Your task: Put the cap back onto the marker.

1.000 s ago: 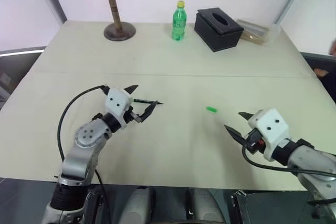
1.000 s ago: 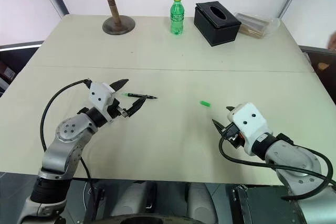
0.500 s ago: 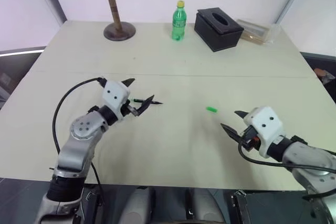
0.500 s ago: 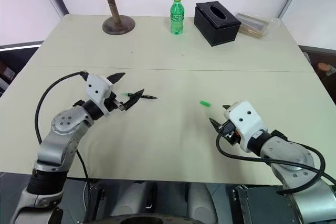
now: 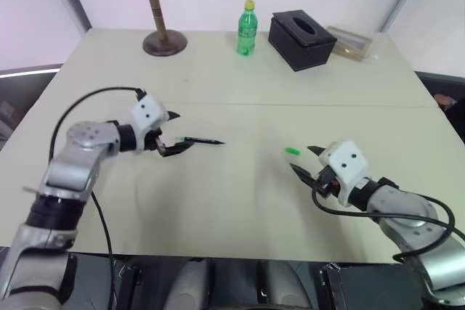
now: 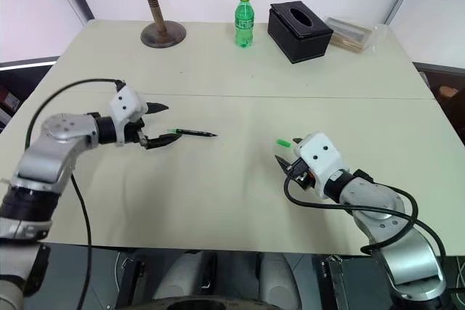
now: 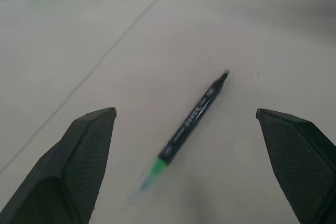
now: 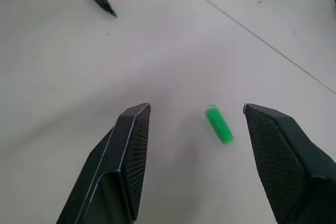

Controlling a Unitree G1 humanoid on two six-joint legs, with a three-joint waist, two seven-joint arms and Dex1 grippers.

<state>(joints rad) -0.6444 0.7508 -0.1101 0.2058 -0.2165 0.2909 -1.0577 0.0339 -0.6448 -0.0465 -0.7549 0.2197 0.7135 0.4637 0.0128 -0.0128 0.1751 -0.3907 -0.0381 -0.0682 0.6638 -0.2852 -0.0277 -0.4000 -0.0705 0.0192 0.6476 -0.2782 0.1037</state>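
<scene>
One marker, its print unreadable, and one cap are being framed by the spread-open left gripper and right gripper

Table: matt beige, smooth. Marker: glossy black plastic. Cap: bright green plastic. Bottle: clear green plastic. Hat stand: turned brown wood. Tissue box: matt black.

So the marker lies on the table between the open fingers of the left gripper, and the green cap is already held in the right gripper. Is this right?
Not quite. The cap is not held: in the right wrist view it lies loose on the table between the open fingers of the right gripper. The marker does lie on the table between the left gripper's open fingers.
</scene>
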